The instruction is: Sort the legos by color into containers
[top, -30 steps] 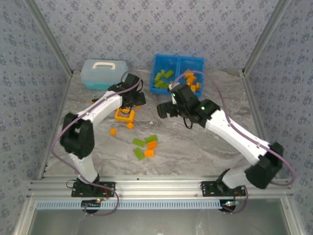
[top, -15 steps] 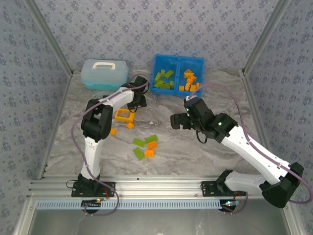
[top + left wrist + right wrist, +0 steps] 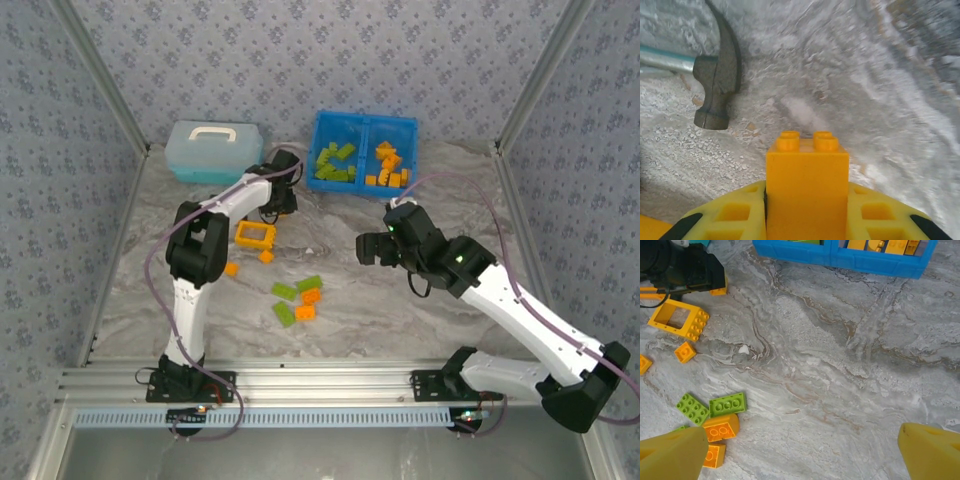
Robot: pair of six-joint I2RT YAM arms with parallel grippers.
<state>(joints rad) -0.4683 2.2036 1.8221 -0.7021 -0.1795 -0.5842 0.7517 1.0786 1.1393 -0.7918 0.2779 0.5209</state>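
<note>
Well, at the far left my left end effector (image 3: 282, 198) is clamped on an orange brick (image 3: 806, 185), holding it over the worktop (image 3: 420, 310) near the hammer (image 3: 719, 75). That piece is picked up but not yet delivered.

Just beside it lies the orange frame piece (image 3: 255, 235), with two small orange bricks (image 3: 266, 256) close by, all unsorted. Nearer the middle sits a loose cluster (image 3: 298, 300) of green and orange bricks, also waiting.

Further right, at the back, the blue tray (image 3: 365, 122) already carries a good share. There are green legos (image 3: 333, 162) in its left compartment and orange ones (image 3: 388, 165) in its right.

My right end effector (image 3: 805, 452) hangs over bare worktop with its fingers spread wide, holding nothing.

I judge the sort well past halfway, with fewer than a dozen pieces left to move, the held brick among them.
</note>
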